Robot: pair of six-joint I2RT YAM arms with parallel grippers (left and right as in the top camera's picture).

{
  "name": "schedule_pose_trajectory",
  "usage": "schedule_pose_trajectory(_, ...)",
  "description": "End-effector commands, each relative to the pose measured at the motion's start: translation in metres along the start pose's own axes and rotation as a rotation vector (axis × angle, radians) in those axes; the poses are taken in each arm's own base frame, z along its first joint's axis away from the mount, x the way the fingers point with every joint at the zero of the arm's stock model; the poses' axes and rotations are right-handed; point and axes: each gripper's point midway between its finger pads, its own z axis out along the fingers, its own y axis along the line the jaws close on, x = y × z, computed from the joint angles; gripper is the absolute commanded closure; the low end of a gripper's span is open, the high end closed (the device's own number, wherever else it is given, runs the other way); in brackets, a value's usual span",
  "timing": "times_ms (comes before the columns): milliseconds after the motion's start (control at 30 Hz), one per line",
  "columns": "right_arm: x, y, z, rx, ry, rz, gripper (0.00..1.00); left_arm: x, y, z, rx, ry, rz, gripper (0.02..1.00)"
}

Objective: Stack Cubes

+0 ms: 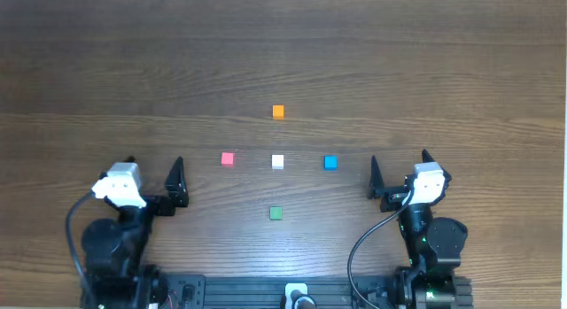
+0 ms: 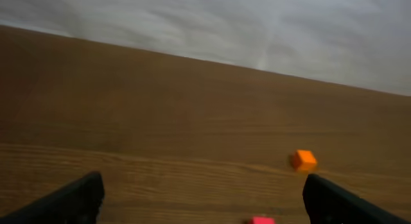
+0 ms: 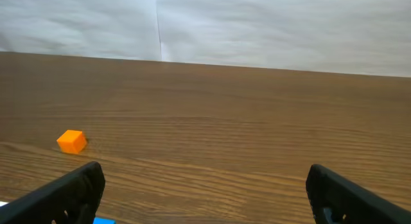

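Nothing is stacked yet: five cubes are seen lying apart on the table, none gripped. The left gripper (image 1: 153, 160) is held wide and empty, beside the pink cube (image 1: 228, 158). The orange cube (image 1: 278, 112), white cube (image 1: 278, 162) and green cube (image 1: 275, 213) are lined down the middle, followed by the blue cube (image 1: 330, 162) and the right gripper (image 1: 399, 157), also wide and empty. Every lift is judged left to do. A wooden table (image 1: 443, 61) is shown, backed by a pale wall (image 3: 257, 25).

A brown wood-grain table (image 1: 283, 43) is spread beneath everything. Its far edge is met by a pale wall (image 3: 270, 25), which is faintly mottled.
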Motion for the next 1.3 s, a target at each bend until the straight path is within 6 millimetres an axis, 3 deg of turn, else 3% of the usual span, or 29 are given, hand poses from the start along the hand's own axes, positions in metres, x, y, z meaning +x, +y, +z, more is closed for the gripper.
schedule_pose_trajectory(33, 0.004, 0.000, 0.001, 0.003, 0.013, 0.011, 0.007, -0.044, -0.022, -0.010, 0.054, 0.014, -0.009, 0.020)
schedule_pose_trajectory(233, 0.004, 0.000, 0.001, 0.003, 0.013, 0.011, 0.009, -0.060, -0.037, 0.020, 0.059, 0.294, -0.044, 0.020)
schedule_pose_trajectory(367, 0.004, 0.000, 0.001, 0.004, 0.013, 0.011, 0.007, -0.051, -0.048, 0.049, 0.061, 0.500, -0.075, 0.020)
schedule_pose_trajectory(500, 0.004, 0.000, 0.001, 0.004, 0.013, 0.012, 0.009, -0.021, -0.067, 0.077, 0.087, 0.667, -0.056, 0.020)
schedule_pose_trajectory(600, 0.004, 0.000, 0.001, 0.003, 0.013, 0.011, 0.009, 0.014, -0.074, 0.091, 0.042, 0.777, -0.041, 0.020)
schedule_pose_trajectory(767, 0.004, 0.000, 0.001, 0.004, 0.013, 0.011, 0.007, 0.068, -0.080, 0.099, -0.042, 0.928, 0.003, 0.023)
schedule_pose_trajectory(933, 0.004, 0.000, 0.001, 0.003, 0.013, 0.011, 0.009, 0.110, -0.077, 0.101, -0.120, 1.042, 0.012, 0.020)
schedule_pose_trajectory(1100, 0.004, 0.000, 0.001, 0.004, 0.013, 0.011, 0.007, 0.133, -0.071, 0.102, -0.173, 1.101, 0.007, 0.020)
schedule_pose_trajectory(1300, 0.004, 0.000, 0.001, 0.004, 0.013, 0.012, 0.007, 0.143, -0.066, 0.104, -0.208, 1.125, 0.016, 0.020)
